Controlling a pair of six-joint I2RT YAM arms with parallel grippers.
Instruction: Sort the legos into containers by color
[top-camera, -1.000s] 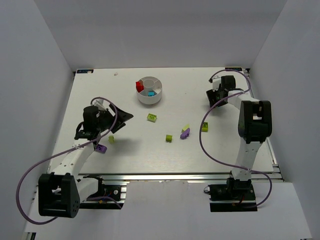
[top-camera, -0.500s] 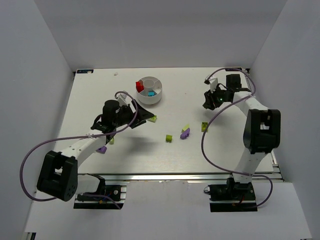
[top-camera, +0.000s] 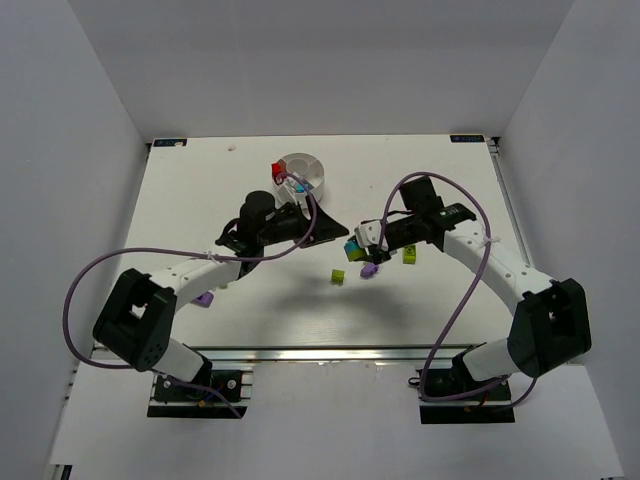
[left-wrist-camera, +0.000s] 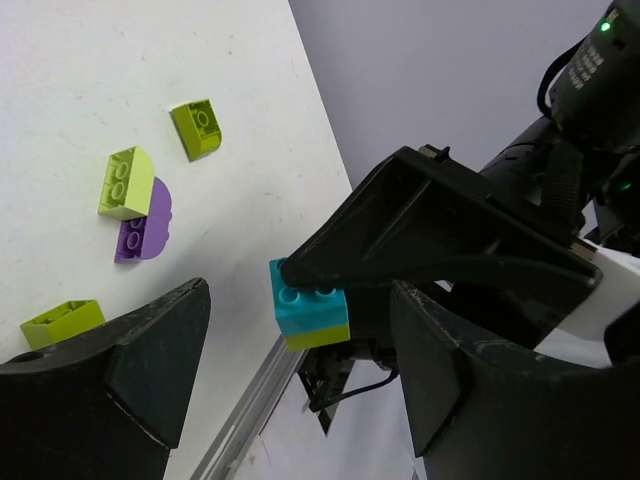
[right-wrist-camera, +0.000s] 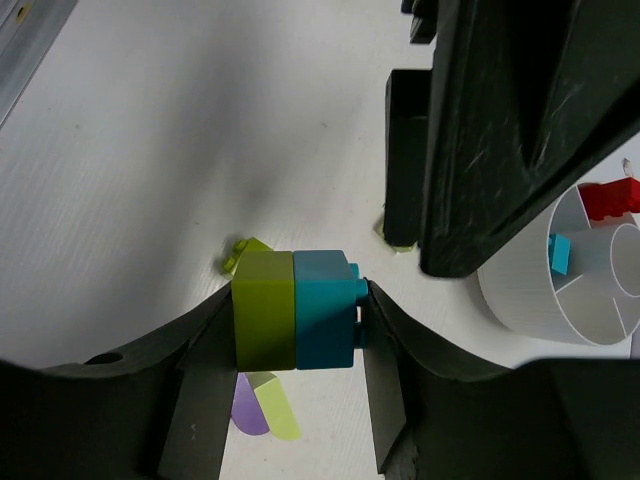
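Observation:
My right gripper (right-wrist-camera: 297, 312) is shut on two joined legos (right-wrist-camera: 295, 310), one lime and one cyan, held above the table's middle (top-camera: 352, 249). My left gripper (left-wrist-camera: 300, 325) is open, its fingertips just short of that same pair (left-wrist-camera: 310, 305). The round white dish (top-camera: 312, 165) stands at the back behind the left arm, which hides part of it. A red lego (right-wrist-camera: 610, 200) and a cyan lego (right-wrist-camera: 558, 252) lie in separate compartments of the dish (right-wrist-camera: 520, 300).
Loose lime legos (top-camera: 338, 276) (top-camera: 409, 255) and a purple one (top-camera: 370, 268) lie on the table under and beside the grippers. Another purple lego (top-camera: 205, 298) lies by the left arm's forearm. White walls close in the table on three sides.
The right arm has swung from the back right to the middle, and its gripper now holds the lime and cyan pair. The left arm has reached right, and its open jaws are now near the pair, not yet around it.

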